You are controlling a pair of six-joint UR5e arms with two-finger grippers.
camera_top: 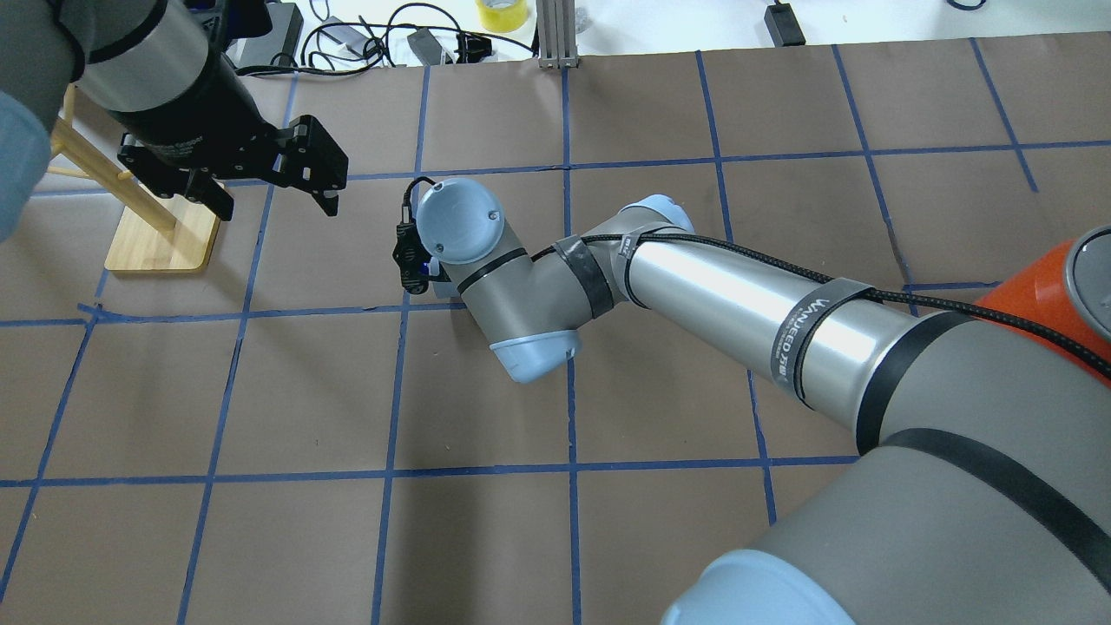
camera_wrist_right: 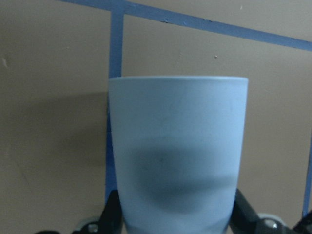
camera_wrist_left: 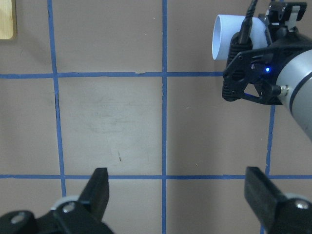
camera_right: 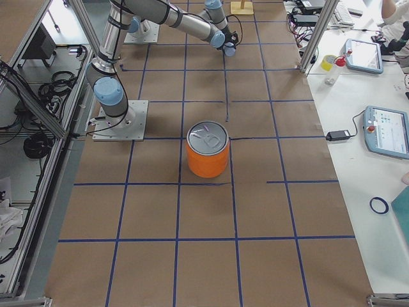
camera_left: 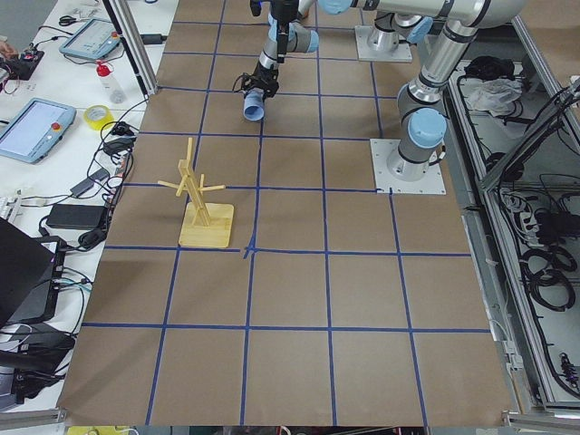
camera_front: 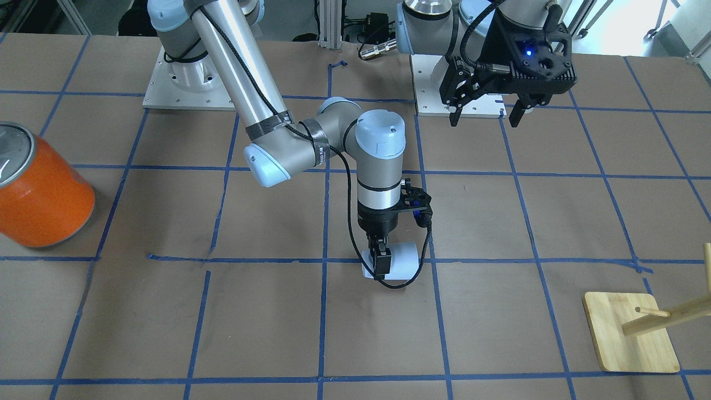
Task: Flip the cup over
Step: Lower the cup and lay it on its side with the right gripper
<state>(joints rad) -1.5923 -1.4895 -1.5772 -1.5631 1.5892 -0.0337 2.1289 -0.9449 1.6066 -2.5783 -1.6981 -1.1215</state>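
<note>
The cup is held on its side just above the table, near table centre, pinched at its narrow base by the right gripper. It is probably light, stiff, slick plastic, so moderate grip force should suffice. The left gripper hangs spread.

Colours noted: cup plain pale blue-white; worktop brown with blue tape grid; can orange, silver top; stand light wood; left gripper and right gripper both black.
</note>
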